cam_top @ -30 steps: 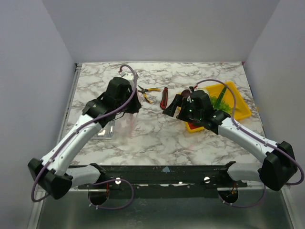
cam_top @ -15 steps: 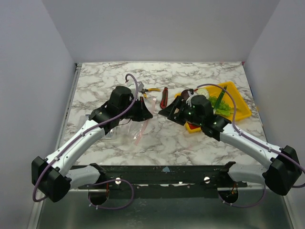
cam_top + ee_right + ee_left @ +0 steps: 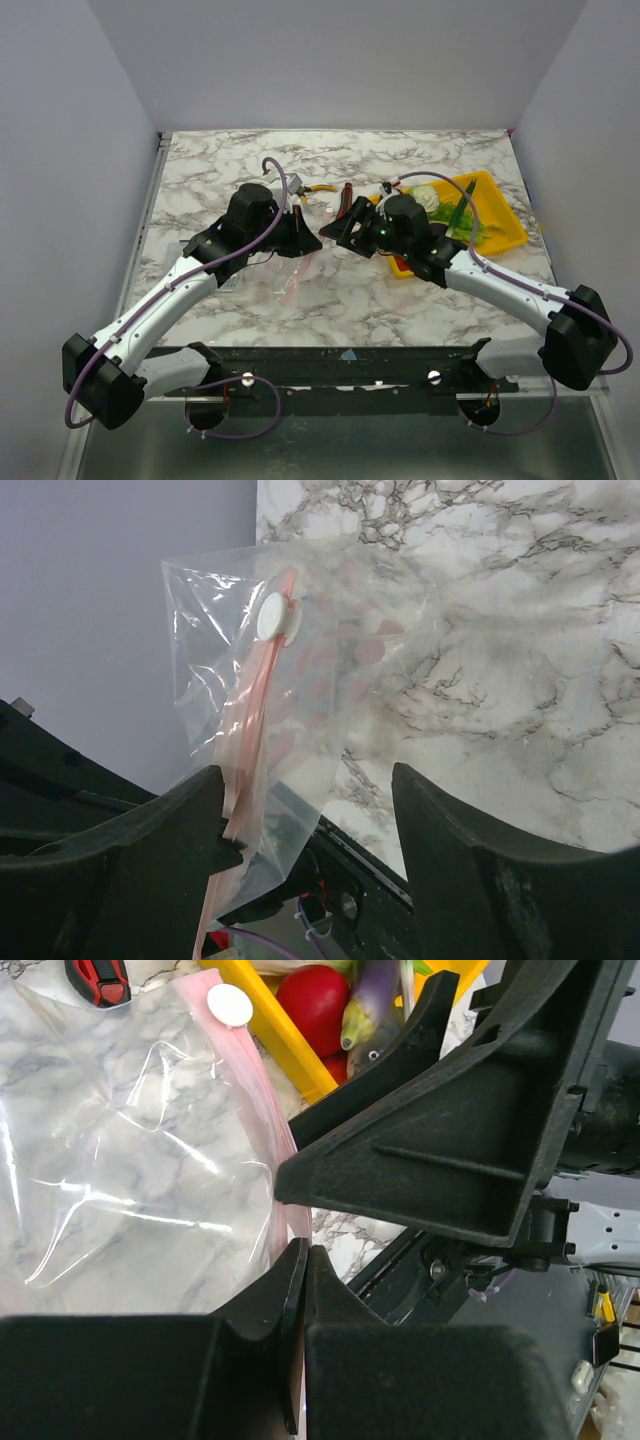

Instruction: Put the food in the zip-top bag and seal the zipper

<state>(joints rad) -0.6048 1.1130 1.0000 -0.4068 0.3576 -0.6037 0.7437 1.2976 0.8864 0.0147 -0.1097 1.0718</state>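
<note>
- Your left end effector [image 3: 300, 1265] is clenched on the zip-top bag [image 3: 130, 1150]. Its two fingers meet with only a thin seam between them, and the pink zipper [image 3: 252, 1110] runs straight into that seam.
- The bag is held up near the middle of the worktop [image 3: 400, 295], a little left of centre. Its clear film hangs from the grip, and I cannot tell whether its lower edge touches the marble.
- A white round tab [image 3: 230, 1005] sits on the pink strip, well away from the pinched spot.
- Your right end effector [image 3: 305, 780] is closing, with its fingers still apart, and it faces the bag from the right. The film lies ahead of the fingers and partly between them. The pink strip passes just beside one finger, but I cannot tell whether they touch.
- In the overhead view the two end effectors sit almost tip to tip.
- The food [image 3: 445, 208] lies in the yellow tray [image 3: 510, 232] on the right side of the worktop.
- The leafy cabbage [image 3: 425, 196] is at the tray's far left, with the green pieces [image 3: 462, 215] beside it.
- The left wrist view shows a red round piece [image 3: 312, 1005] and the purple eggplant [image 3: 372, 1010] just inside the tray wall.
- The yellow-handled pliers [image 3: 318, 188] and the red-and-black utility knife [image 3: 346, 203] lie on the worktop just beyond the two end effectors.
</note>
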